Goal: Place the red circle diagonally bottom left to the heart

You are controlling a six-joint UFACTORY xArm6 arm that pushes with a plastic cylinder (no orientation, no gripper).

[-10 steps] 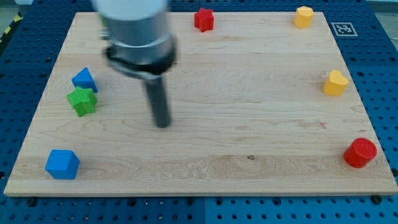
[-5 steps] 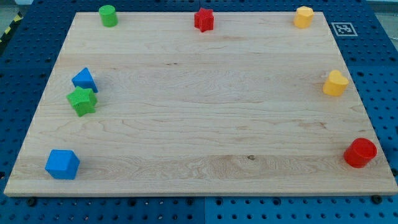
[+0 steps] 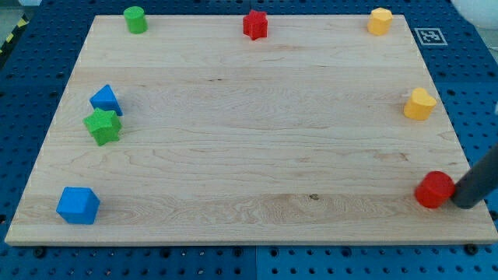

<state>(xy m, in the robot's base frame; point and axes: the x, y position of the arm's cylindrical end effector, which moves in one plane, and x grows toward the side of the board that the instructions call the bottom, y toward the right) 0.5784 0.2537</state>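
Note:
The red circle (image 3: 433, 190) sits near the board's bottom right corner. My tip (image 3: 465, 204) is right beside it on its right, touching it, with the dark rod rising toward the view's right edge. The yellow heart (image 3: 419, 104) lies above the red circle, by the board's right edge.
A yellow block (image 3: 380, 21) is at the top right, a red star (image 3: 254, 24) at the top middle, a green circle (image 3: 135, 19) at the top left. A blue triangle (image 3: 105, 99) and green star (image 3: 103, 126) lie at left, a blue cube (image 3: 78, 205) at the bottom left.
The rod left the board's left part, was out of view, and now stands at the bottom right. The red circle has shifted a little to the left.

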